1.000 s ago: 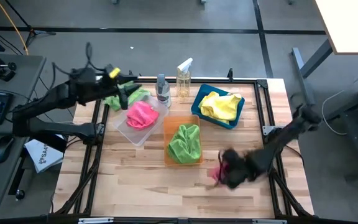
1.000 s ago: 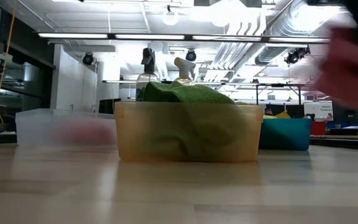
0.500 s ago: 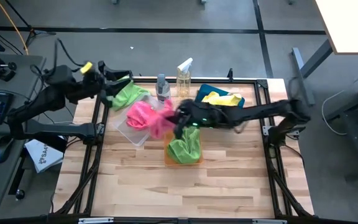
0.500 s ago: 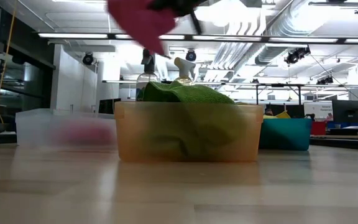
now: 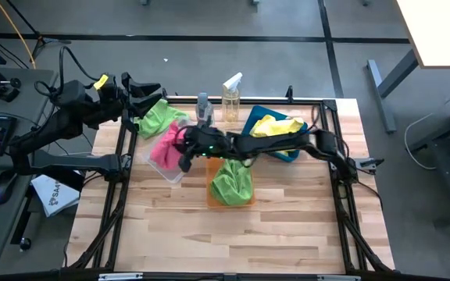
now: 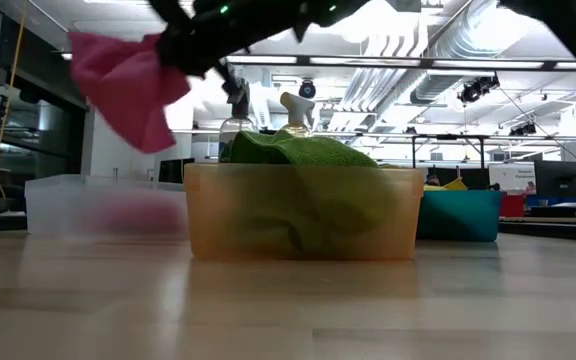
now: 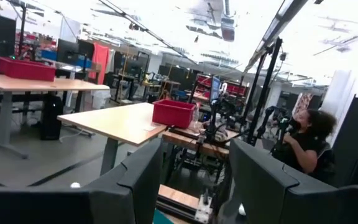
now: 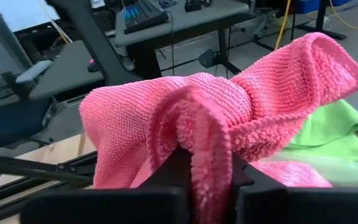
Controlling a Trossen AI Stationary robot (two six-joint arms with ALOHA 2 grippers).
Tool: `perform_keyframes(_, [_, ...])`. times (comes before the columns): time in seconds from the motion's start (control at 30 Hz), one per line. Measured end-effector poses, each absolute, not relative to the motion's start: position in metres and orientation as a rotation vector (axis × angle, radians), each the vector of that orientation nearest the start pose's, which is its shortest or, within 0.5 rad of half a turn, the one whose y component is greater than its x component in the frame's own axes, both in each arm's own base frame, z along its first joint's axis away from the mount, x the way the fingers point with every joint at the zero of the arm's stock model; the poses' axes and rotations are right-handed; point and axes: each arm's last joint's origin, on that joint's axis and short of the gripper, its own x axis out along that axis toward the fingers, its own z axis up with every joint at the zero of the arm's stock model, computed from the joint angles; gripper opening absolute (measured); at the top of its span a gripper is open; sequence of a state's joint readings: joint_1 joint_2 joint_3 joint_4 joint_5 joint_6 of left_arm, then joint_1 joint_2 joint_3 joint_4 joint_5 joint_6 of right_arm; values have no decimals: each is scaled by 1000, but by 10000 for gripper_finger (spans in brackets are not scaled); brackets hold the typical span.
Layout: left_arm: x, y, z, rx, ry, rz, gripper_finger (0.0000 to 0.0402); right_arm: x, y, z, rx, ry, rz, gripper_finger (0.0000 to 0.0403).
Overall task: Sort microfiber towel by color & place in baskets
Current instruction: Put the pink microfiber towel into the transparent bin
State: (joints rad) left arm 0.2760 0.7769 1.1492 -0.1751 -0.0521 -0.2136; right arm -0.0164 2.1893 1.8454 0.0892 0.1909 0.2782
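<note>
Right hand [image 5: 184, 148] pinches pink towel [image 5: 165, 146] above the clear basket [image 5: 172, 170].

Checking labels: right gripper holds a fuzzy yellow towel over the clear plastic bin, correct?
Colour is wrong. The right gripper holds a fuzzy pink towel, not yellow, over the clear plastic bin; the right wrist view shows it clamped between the fingers.

Pink towel [image 8: 216, 118], clear basket [image 6: 303, 212]

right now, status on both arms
Right gripper shut on pink towel, above clear bin. Left gripper open, at table's far-left corner. Path clear.
</note>
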Motion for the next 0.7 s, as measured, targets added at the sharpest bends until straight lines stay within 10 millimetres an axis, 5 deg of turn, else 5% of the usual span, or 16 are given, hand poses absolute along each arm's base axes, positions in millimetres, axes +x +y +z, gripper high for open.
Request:
perform_keyframes(0.2, [126, 37, 453, -217, -239, 301, 174, 543, -20, 252, 264, 234, -244, 125])
perform_keyframes(0.47, [125, 37, 453, -200, -239, 306, 174, 541, -23, 255, 133, 461, -266, 302])
perform_keyframes(0.7, [125, 37, 453, -142, -226, 324, 174, 530, -26, 273, 32, 634, -186, 336])
